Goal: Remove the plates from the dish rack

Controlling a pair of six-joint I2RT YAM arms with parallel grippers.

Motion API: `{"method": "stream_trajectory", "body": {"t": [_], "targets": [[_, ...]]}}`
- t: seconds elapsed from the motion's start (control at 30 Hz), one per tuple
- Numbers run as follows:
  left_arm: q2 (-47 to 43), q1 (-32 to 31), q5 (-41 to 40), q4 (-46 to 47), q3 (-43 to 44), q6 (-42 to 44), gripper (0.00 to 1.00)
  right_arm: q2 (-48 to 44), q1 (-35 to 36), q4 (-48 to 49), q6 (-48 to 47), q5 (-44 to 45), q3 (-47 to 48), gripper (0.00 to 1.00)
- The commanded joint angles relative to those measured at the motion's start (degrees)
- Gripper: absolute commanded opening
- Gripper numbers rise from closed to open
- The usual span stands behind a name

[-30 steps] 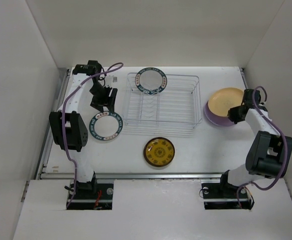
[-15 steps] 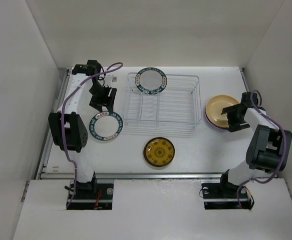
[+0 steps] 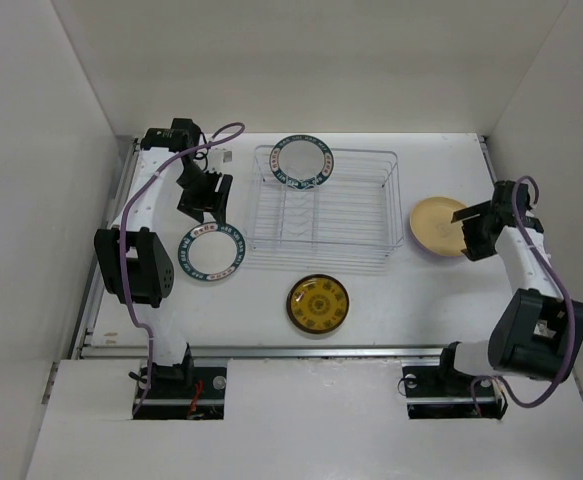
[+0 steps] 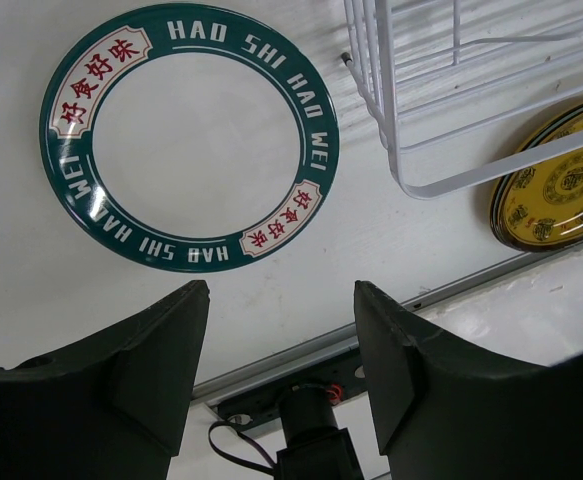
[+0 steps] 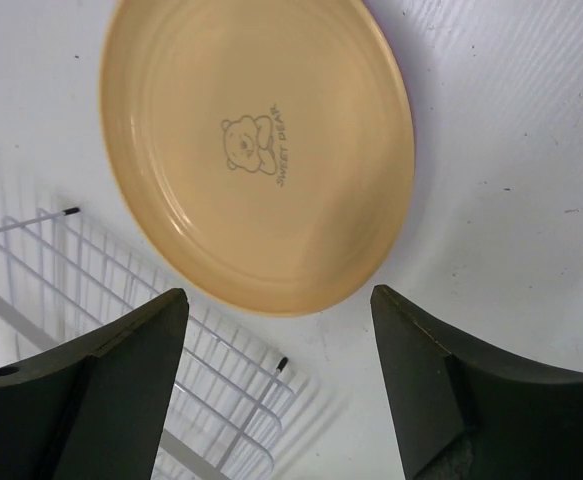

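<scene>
Nearest me a dark-rimmed yellow-gold plate [image 3: 318, 303] lies flat on the worktop [image 3: 411, 300]. Further back a teal-rimmed plate [image 3: 211, 252] lies left of the dish rack [image 3: 351, 220] and a tan plate [image 3: 437, 224] right of it, so most of the unloading looks done. The left claw [image 4: 281, 295] and right claw [image 5: 278, 297] hang over those two, both spread wide and empty. Left to do is a second teal-rimmed plate [image 3: 303, 162], white-centred, propped on edge at the rack's far end.
</scene>
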Motion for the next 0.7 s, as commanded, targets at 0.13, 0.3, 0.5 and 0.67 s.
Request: {"method": "stream_trajectory", "body": {"t": [0.13, 0.3, 0.5, 0.67], "targets": [[-2.3, 0.1, 0.9, -1.0, 0.3, 0.0, 0.57, 0.1, -0.2, 1.6, -1.8, 0.8, 2.2, 0.79], [-2.3, 0.1, 0.9, -1.0, 0.3, 0.0, 0.57, 8.3, -0.2, 5.0, -2.6, -1.3, 4.0, 0.79], [-3.4, 0.1, -0.3, -1.0, -1.2, 0.0, 0.57, 15.8, -0.2, 8.8, -3.2, -3.1, 5.4, 0.76], [-3.9, 0.1, -0.3, -1.0, -1.2, 0.0, 0.57, 17.2, -0.2, 8.8, -3.2, -1.4, 6.0, 0.76]]}}
